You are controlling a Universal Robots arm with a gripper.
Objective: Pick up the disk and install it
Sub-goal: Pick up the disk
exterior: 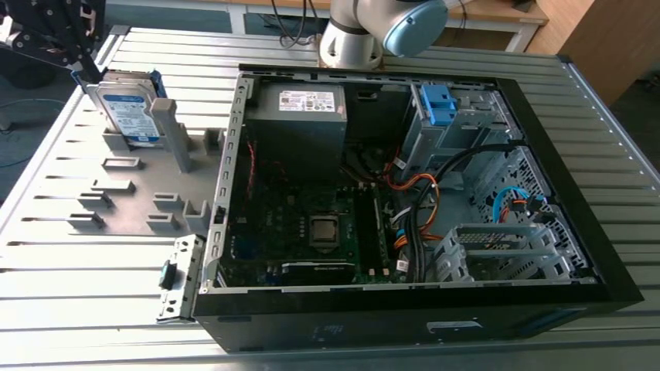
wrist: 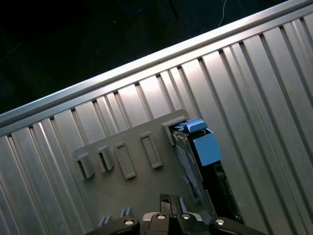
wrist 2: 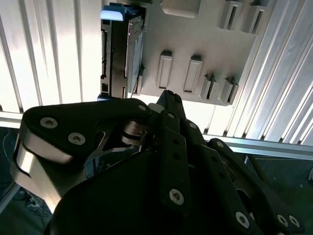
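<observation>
The disk (exterior: 129,116) stands on edge in a slot of the grey holder plate (exterior: 139,193) at the exterior view's left, its white-and-blue label facing outward and its blue bracket on top. My black gripper (exterior: 85,71) hangs just above and beside the disk's upper corner, apart from it, fingers shut and holding nothing. In both wrist views the disk (wrist 2: 133,49) (wrist: 205,147) lies beyond the gripper (wrist 2: 166,95) (wrist: 170,198), standing in the holder plate (wrist 2: 195,39) (wrist: 142,191).
An open black computer case (exterior: 413,309) lies on the ribbed metal table (exterior: 62,278), showing the motherboard, cables and a drive cage with a blue clip (exterior: 438,104). The arm's base (exterior: 356,35) stands behind the case. Grey posts (exterior: 170,131) rise from the holder plate.
</observation>
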